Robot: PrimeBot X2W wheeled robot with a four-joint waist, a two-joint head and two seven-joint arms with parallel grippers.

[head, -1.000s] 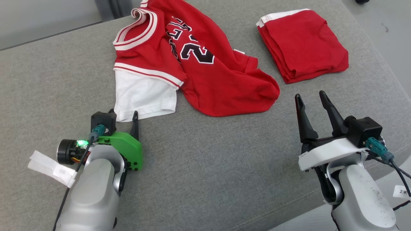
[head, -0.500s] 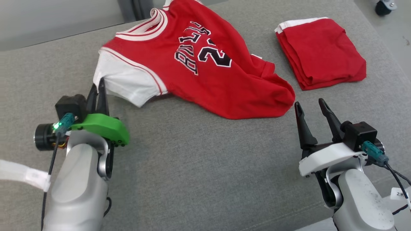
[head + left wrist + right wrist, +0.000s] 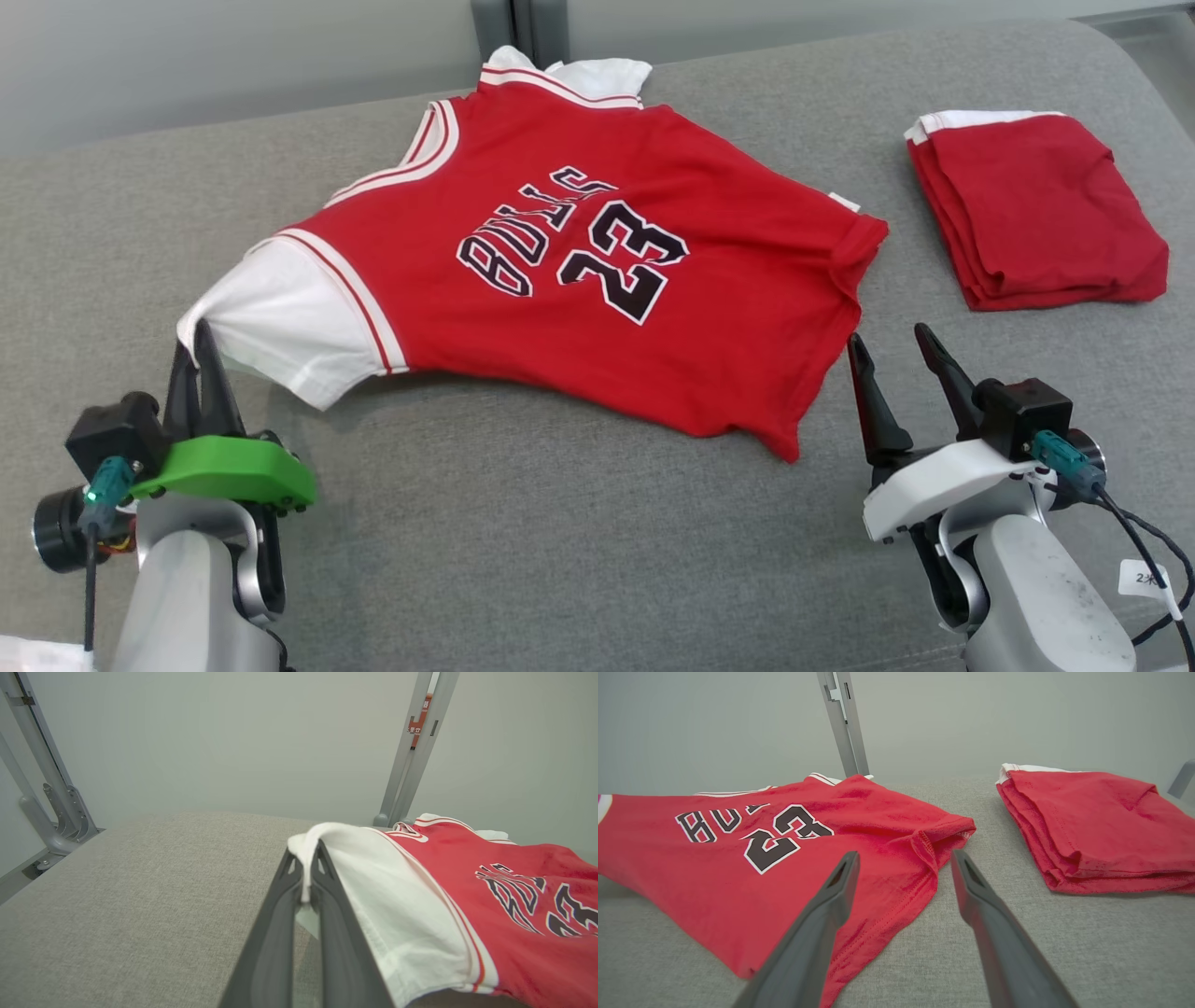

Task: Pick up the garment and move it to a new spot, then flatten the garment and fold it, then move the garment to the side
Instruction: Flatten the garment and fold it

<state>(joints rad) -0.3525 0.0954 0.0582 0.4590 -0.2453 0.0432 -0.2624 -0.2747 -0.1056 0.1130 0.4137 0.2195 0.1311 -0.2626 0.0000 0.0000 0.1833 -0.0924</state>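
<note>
A red jersey [image 3: 579, 280] with white sleeves and a black "BULLS 23" print lies spread across the grey cushion, number side up. My left gripper [image 3: 193, 350] is shut on the edge of its white sleeve [image 3: 397, 896], which is lifted a little off the surface; in the left wrist view the cloth [image 3: 306, 854] is pinched between the two fingers. My right gripper [image 3: 887, 350] stands open just right of the jersey's lower hem [image 3: 896, 896], its fingers apart and holding nothing.
A folded red garment [image 3: 1036, 224] with a white edge lies at the back right of the grey cushion [image 3: 560, 541], also seen as a folded stack [image 3: 1092, 826] in the right wrist view. A grey metal post [image 3: 411, 751] stands behind the cushion.
My left gripper has pulled the white sleeve out leftward and toward me, and the crumpled jersey has spread nearly flat. The head camera has shifted. The right gripper stays open.
</note>
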